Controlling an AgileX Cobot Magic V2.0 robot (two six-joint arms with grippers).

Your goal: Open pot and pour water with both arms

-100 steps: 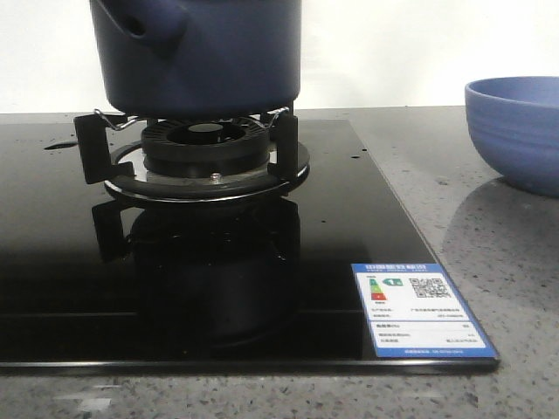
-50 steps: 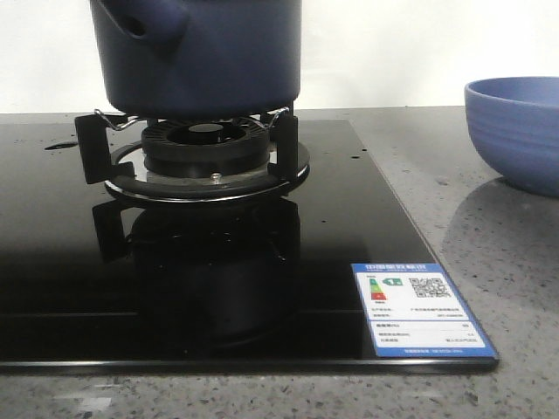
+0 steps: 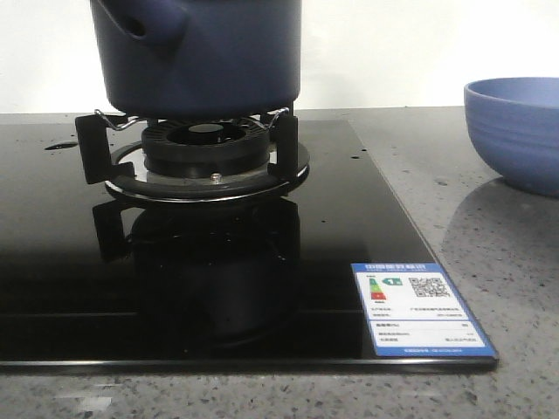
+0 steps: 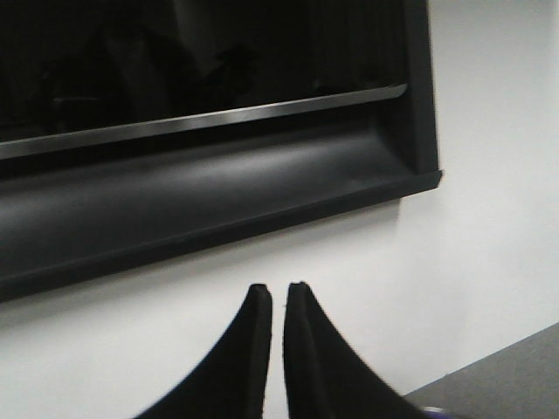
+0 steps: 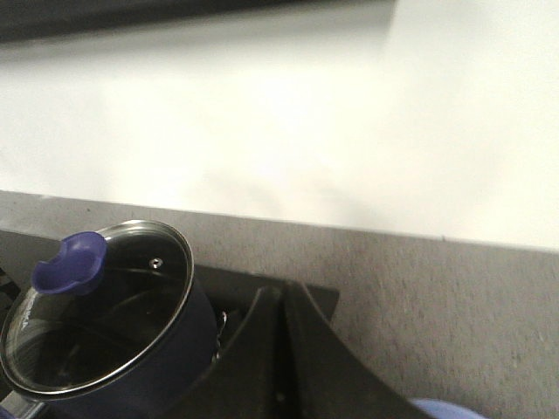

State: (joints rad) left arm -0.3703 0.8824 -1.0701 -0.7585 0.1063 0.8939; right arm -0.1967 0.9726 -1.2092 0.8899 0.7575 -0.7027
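The dark navy pot [image 3: 201, 57] stands on the burner grate [image 3: 201, 153] of the black glass hob, its tubular stub [image 3: 144, 17] at the upper left; its top is cut off in the front view. In the right wrist view the pot [image 5: 148, 358] carries a glass lid [image 5: 96, 305] with a blue knob [image 5: 72, 262]. My right gripper [image 5: 284, 292] is shut and empty, above and beside the pot. My left gripper [image 4: 278, 292] is shut and empty, pointing at a white wall below a dark hood. Neither gripper shows in the front view.
A light periwinkle bowl [image 3: 515, 131] stands on the grey speckled counter [image 3: 489, 236] to the right; its rim also shows in the right wrist view [image 5: 445, 408]. A blue energy label [image 3: 421, 307] sits on the hob's front right corner. A dark range hood [image 4: 210, 175] hangs on the wall.
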